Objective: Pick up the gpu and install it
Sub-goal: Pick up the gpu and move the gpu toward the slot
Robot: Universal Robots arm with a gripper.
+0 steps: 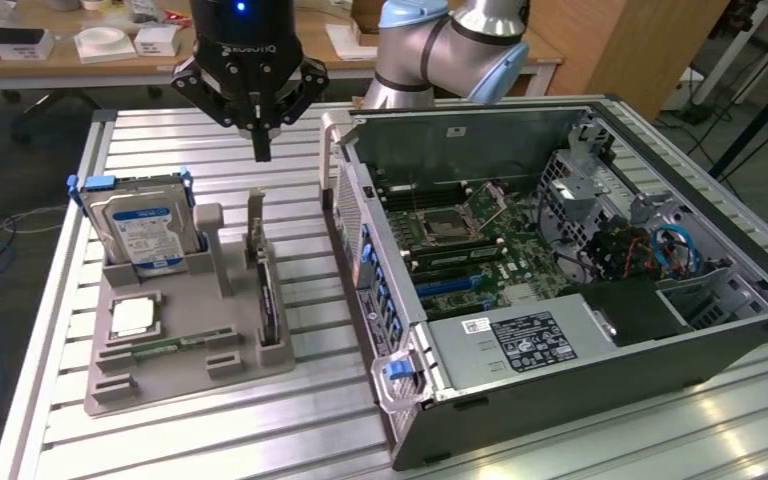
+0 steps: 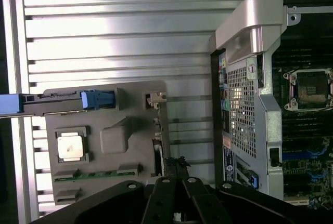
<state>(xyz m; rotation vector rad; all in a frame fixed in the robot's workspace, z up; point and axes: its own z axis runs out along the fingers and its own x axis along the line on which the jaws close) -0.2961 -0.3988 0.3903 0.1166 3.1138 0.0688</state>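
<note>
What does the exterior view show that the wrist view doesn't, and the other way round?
Exterior view: the arm, the desk behind it, the case's power supply and the blue cables. Wrist view: a straight-down look at the case's perforated rear panel. Both: the grey tray, the hard drive, the processor chip, the gpu standing in its tray slot, the motherboard socket, and the shut, empty gripper above the tray.

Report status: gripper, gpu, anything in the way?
Gripper shut, empty, above tray. Gpu on edge in tray slot, untouched. Nothing between them.
</note>
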